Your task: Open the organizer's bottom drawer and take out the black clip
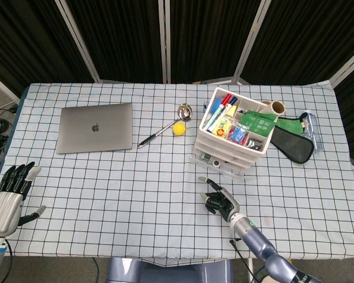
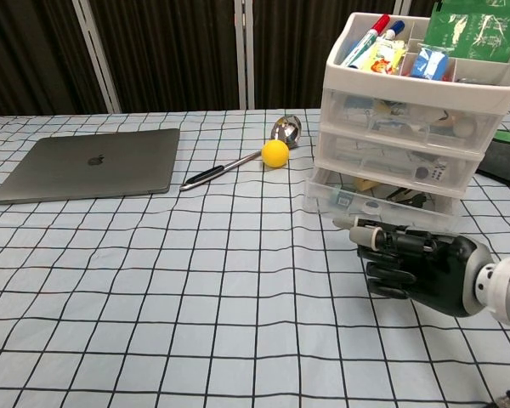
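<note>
The white three-drawer organizer (image 1: 233, 138) (image 2: 416, 110) stands right of centre, its top tray full of pens and packets. Its clear bottom drawer (image 1: 215, 166) (image 2: 378, 202) is pulled partway out toward me. Dark small items (image 2: 403, 196) show inside it; I cannot pick out the black clip for sure. My right hand (image 1: 219, 200) (image 2: 416, 268) hovers just in front of the drawer, apart from it, fingers partly curled and holding nothing. My left hand (image 1: 9, 194) hangs off the table's left front corner with fingers spread, empty.
A closed grey laptop (image 1: 95, 127) (image 2: 92, 163) lies at the left. A metal ladle (image 1: 165, 125) (image 2: 238, 163) and a yellow ball (image 1: 178, 128) (image 2: 274, 153) sit left of the organizer. A black pouch (image 1: 292, 144) and a green item (image 1: 292, 122) lie to its right.
</note>
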Robot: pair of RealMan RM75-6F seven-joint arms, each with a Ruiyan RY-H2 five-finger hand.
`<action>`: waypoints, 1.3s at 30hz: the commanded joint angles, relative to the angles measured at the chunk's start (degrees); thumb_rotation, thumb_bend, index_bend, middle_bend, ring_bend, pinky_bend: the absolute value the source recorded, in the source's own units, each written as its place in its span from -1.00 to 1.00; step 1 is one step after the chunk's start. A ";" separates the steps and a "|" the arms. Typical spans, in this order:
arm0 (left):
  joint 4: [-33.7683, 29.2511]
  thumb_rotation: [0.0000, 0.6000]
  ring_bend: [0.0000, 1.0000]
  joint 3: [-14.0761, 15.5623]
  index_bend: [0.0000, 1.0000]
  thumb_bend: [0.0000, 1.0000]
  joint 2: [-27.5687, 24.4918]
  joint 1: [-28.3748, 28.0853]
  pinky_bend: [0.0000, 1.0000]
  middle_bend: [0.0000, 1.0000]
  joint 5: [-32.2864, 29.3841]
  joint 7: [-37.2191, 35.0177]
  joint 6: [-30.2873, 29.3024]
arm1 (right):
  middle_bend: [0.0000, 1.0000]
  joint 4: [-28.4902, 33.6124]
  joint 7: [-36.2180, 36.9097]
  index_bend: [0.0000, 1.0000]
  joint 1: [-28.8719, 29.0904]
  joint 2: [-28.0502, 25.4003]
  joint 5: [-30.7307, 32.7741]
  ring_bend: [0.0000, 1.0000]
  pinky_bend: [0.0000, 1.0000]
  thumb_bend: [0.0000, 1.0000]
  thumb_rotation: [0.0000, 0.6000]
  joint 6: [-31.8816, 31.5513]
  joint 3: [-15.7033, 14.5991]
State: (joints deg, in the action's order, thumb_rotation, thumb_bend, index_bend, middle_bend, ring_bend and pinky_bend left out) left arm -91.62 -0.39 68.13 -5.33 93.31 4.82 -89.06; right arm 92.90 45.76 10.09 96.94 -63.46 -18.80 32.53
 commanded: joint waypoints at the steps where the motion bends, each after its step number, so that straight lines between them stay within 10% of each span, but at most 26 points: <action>1: -0.12 1.00 -1.00 -0.01 -1.00 -0.65 -0.04 0.04 -1.00 -1.00 0.05 0.07 -0.12 | 0.76 3.11 -5.15 -0.60 -1.03 -2.07 -8.04 0.93 0.81 -0.20 1.00 -5.27 -2.61; 18: -1.14 1.00 -1.00 -0.27 -1.00 -0.65 -0.85 0.79 -1.00 -1.00 -0.17 0.07 -1.44 | 0.56 10.57 -39.97 -0.78 2.65 -15.75 -12.75 0.77 0.69 -0.40 1.00 -24.04 -10.84; 39: -1.67 1.00 -1.00 -0.58 -1.00 -0.65 -1.61 1.39 -1.00 -1.00 -0.46 -0.58 -2.26 | 0.71 9.95 -65.80 -0.82 14.51 -15.79 17.46 0.88 0.72 0.06 1.00 -30.71 -16.85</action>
State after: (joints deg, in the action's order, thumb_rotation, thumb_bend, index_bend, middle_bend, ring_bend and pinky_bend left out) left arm -93.29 -0.97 66.52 -3.94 92.85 4.25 -91.31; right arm 103.14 -19.05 23.28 80.43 -47.71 -48.59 16.21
